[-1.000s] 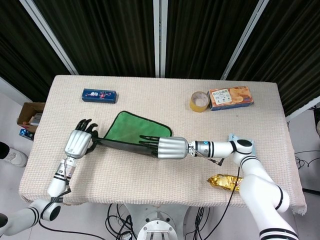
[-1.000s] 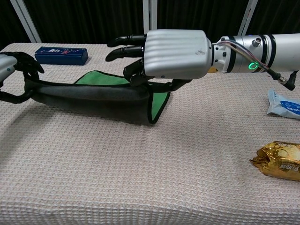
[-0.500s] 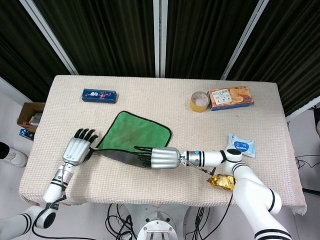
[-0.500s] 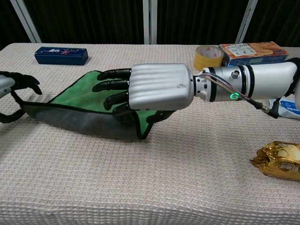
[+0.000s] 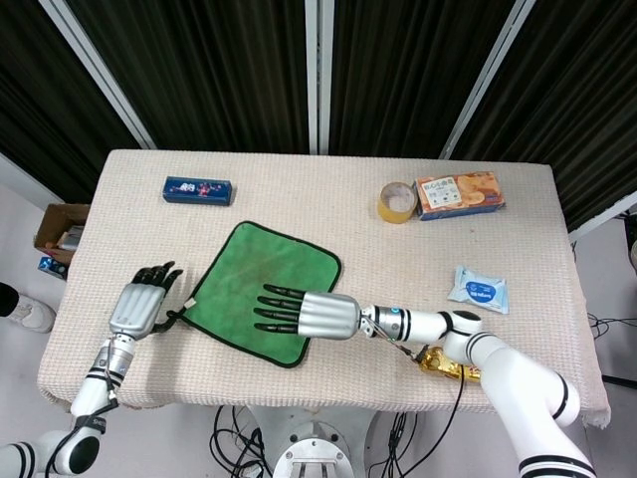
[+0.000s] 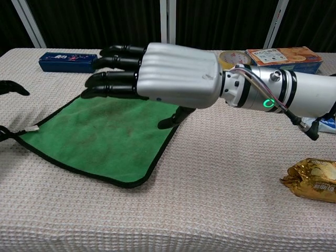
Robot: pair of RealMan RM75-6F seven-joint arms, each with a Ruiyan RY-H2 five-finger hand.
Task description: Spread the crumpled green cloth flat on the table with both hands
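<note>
The green cloth (image 5: 261, 291) with dark edging lies flat and unfolded on the table, left of centre; the chest view shows the cloth (image 6: 100, 137) smooth, with a white tag at its left corner. My right hand (image 5: 307, 315) hovers palm down over the cloth's near right part, fingers straight and apart, holding nothing; the chest view shows this hand (image 6: 157, 73) above the cloth, thumb pointing down. My left hand (image 5: 139, 302) sits just left of the cloth's left corner, fingers spread; only its fingertips (image 6: 11, 86) show in the chest view. Whether its thumb touches the corner is unclear.
A blue box (image 5: 198, 189) lies at the back left. A tape roll (image 5: 397, 202) and a cracker box (image 5: 459, 193) stand at the back right. A white-blue packet (image 5: 480, 289) and a gold packet (image 6: 312, 180) lie at the right, near my right forearm.
Both hands held the cloth's near edge lifted off the table. That edge has come down toward me and lies flat; both hands have let go, the right one now hovering above it.
</note>
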